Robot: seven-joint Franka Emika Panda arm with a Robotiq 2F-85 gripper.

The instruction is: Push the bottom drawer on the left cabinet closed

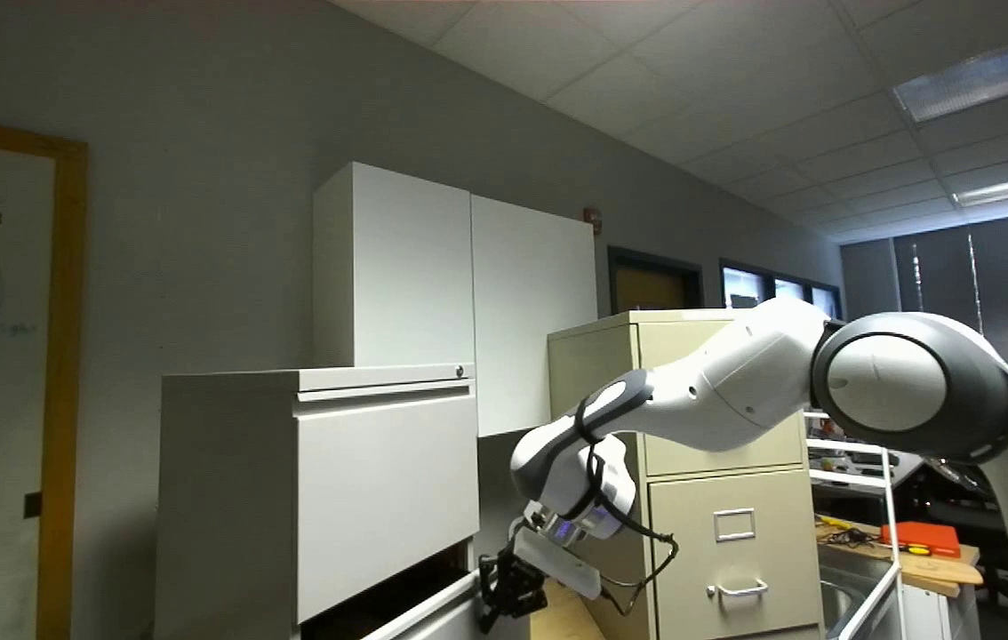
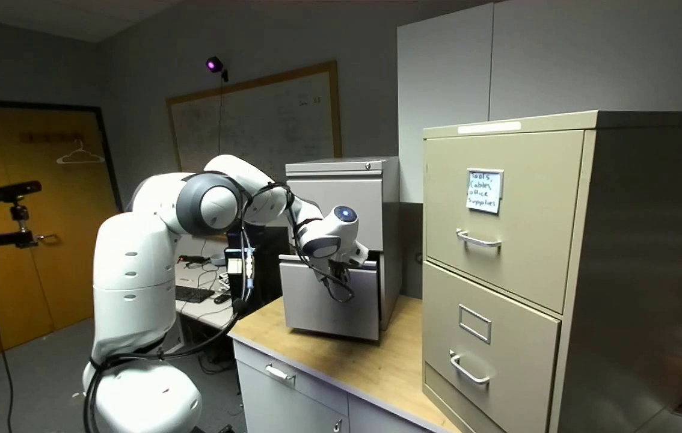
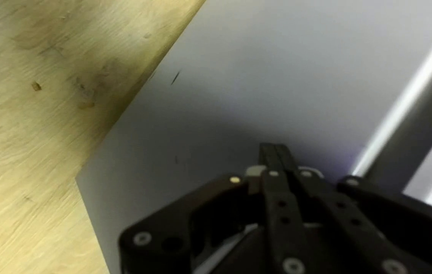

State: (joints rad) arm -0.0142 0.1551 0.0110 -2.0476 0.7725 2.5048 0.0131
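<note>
In the wrist view the claw [image 3: 274, 147] has its two fingers pressed together with nothing gripped between them. The tips point at the bottom drawer [image 3: 231, 87], whose flat front fills much of the view; whether they touch it I cannot tell. Left of that front lies the wooden desk [image 3: 29, 171].

In an exterior view the left cabinet [image 1: 233, 498] stands left of the beige filing cabinet [image 1: 731, 551], with a white cupboard [image 1: 411, 267] behind and above. The top drawer [image 1: 388, 502] sits flush; the bottom drawer is partly pulled out, a dark gap showing behind its top edge.

In an exterior view the bottom drawer juts from the cabinet toward the near side, over the desk. The robot arm [image 2: 133, 282] reaches in from the left, the claw close to the upper part of the drawer front, right of its middle. The filing cabinet is near right, bearing a handwritten note [image 2: 484, 191]; a whiteboard [image 2: 257, 120] hangs on the back wall, left of centre.
</note>
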